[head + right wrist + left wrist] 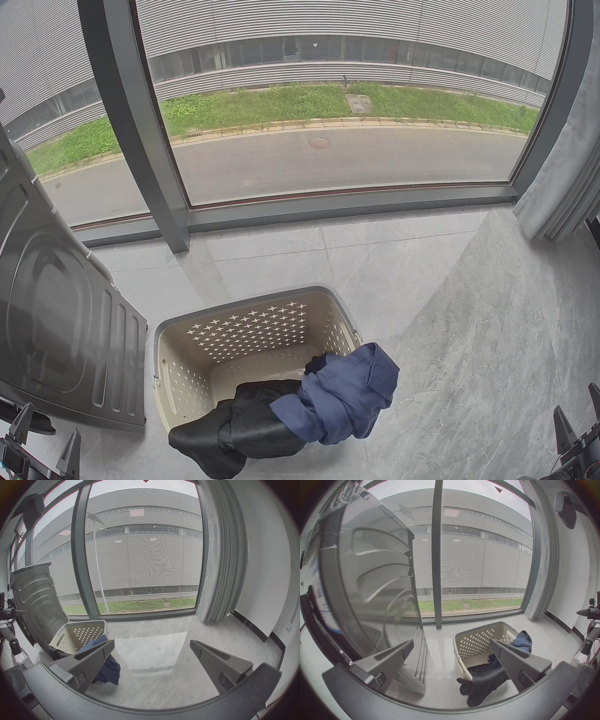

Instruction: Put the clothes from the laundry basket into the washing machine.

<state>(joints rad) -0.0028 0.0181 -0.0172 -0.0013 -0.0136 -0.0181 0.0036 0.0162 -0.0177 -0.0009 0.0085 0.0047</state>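
Note:
A beige laundry basket point(187, 369) with star-shaped holes stands on the grey floor before me. A blue garment point(344, 397) hangs over its near right rim, and a black garment point(240, 431) spills over the near rim beside it. The washing machine's grey side panel stands at the left. My left gripper point(44, 437) is open at the bottom left, near the panel's edge and left of the basket point(478, 639). My right gripper point(578, 415) is open at the bottom right, well right of the basket point(78, 634). Both hold nothing.
A large floor-to-ceiling window with a dark frame post point(147, 162) lies beyond the basket. A grey curtain point(565, 187) hangs at the far right. Bare tiled floor point(475, 325) spreads to the right of the basket and behind it.

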